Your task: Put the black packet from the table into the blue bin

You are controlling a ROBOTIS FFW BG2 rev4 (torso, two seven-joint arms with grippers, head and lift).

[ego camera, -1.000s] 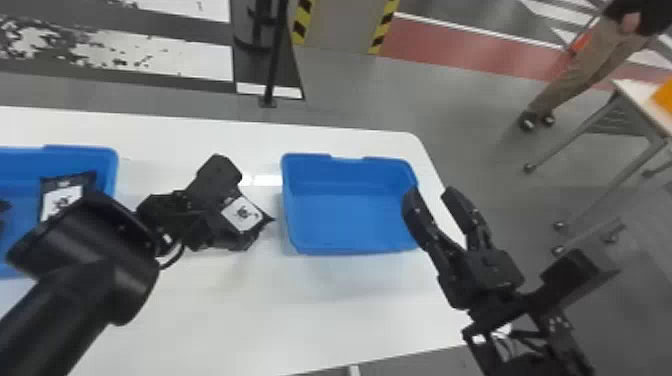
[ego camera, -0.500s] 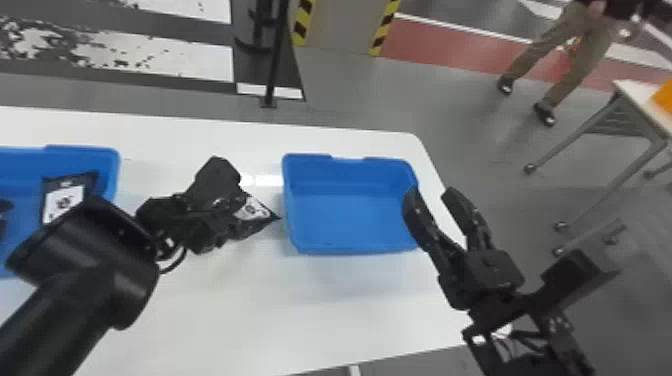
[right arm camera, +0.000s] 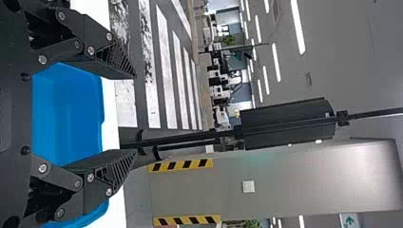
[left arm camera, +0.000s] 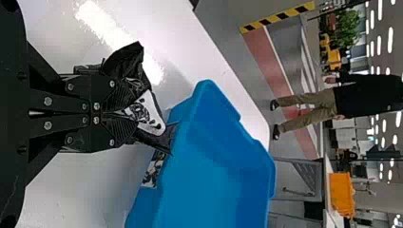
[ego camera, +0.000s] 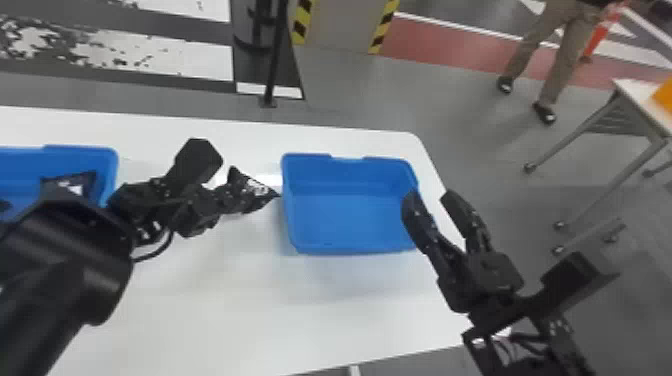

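In the head view my left gripper is at the left side of the right-hand blue bin, shut on the black packet, whose pointed corner is close to the bin's left wall. The left wrist view has the left gripper pinching the black packet between ribbed pads, with its white printed patch outward and the blue bin just beyond. My right gripper stands open by that bin's right wall; in the right wrist view the right gripper has empty space between its fingers.
Another blue bin stands at the left of the white table, holding a black packet. The left forearm extends over the table's left front. A side table stands at the far right.
The held packet has tilted, its corner now higher and pointing at the bin, as the left gripper turned and rose slightly. The right arm keeps still.
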